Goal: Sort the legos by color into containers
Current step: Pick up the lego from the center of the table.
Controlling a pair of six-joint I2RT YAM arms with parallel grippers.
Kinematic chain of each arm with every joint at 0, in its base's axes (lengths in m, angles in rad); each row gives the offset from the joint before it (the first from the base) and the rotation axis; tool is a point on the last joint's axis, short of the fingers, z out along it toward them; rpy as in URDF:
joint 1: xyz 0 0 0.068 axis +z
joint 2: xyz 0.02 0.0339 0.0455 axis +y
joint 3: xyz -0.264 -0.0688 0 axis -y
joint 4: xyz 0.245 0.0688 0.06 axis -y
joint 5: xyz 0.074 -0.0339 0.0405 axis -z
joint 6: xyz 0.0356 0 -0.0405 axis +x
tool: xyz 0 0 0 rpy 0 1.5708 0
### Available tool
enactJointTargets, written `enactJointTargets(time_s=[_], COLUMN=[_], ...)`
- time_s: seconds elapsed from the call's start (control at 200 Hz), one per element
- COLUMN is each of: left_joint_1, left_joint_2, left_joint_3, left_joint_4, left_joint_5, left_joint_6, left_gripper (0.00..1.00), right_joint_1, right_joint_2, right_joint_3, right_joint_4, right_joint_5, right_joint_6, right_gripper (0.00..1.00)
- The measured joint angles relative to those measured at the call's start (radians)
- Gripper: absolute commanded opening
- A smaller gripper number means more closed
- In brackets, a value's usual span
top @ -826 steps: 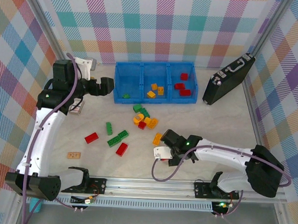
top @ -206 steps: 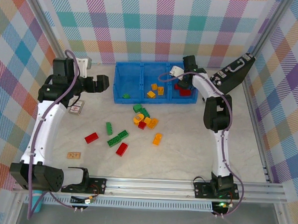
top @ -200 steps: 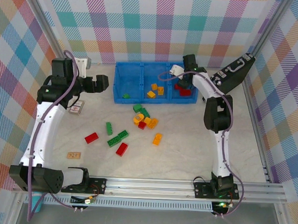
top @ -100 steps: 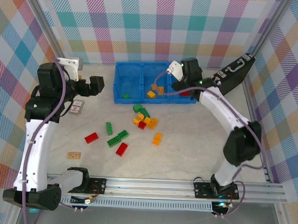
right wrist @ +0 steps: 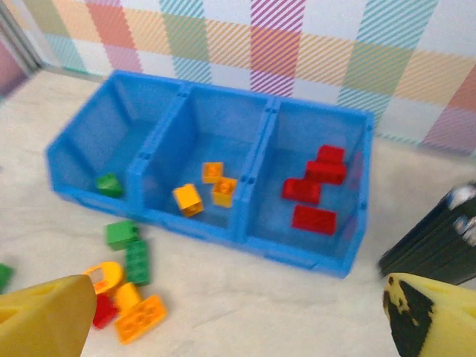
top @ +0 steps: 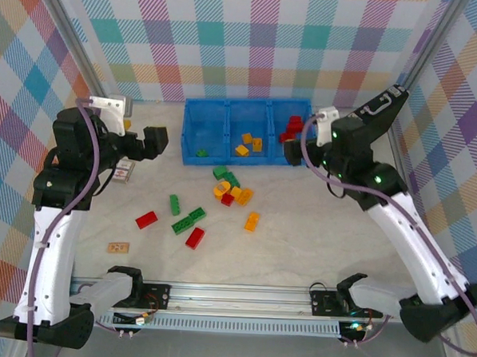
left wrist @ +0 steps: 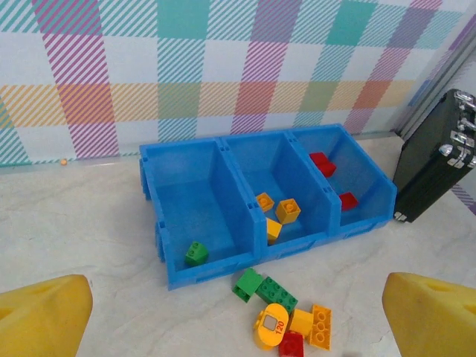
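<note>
Wrist views show left pincer (left wrist: 238,316) and right pincer (right wrist: 238,316) spread wide; overhead adds the tan tile (top: 119,247).

The tray (top: 228,126) is bright blue. Inside it lie red bricks (right wrist: 312,219), orange-yellow bricks (right wrist: 187,199) and one green brick (right wrist: 108,184). The walls (top: 253,43) carry a pastel plaid of pink, teal, orange and purple stripes. The table (top: 315,246) is pale, faintly marbled. The case (left wrist: 431,156) is black with silver fittings. The arms (top: 55,241) are white and black.

The top camera is looking down over the whole table (top: 316,230); both wrist cameras are facing the blue tray (left wrist: 212,272) obliquely, nearer.
</note>
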Motion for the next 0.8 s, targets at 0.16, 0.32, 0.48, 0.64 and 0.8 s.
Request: enactJointTargets(time_s=[0.16,0.32,0.48,0.64,0.8], left_joint_1=[-0.013,-0.019,-0.02,-0.021,-0.021], left_joint_2=[-0.012,-0.035,-0.055,-0.063,-0.069], left_joint_3=[0.0,0.0,0.0,0.0,0.0], left_joint_4=[0.0,0.0,0.0,0.0,0.001], left_joint_5=[0.0,0.0,0.001,0.002,0.002], left_joint_6=[0.002,0.003,0.003,0.003,0.003], left_gripper=[1.0,1.0,1.0,1.0,1.0], right_joint_1=[0.06,0.156,0.155,0.157,0.157], right_joint_2=[-0.077,-0.133,-0.246,-0.296,-0.267], right_joint_3=[-0.059,-0.132,-0.237,-0.252,-0.278], right_joint_4=[-0.049,-0.045,0.04,0.075,0.113], right_joint_5=[-0.008,-0.028,-0.189,-0.2,-0.171], right_joint_6=[0.145,0.282,0.304,0.336,0.402], right_gripper=[0.99,0.99,0.99,0.99,0.99])
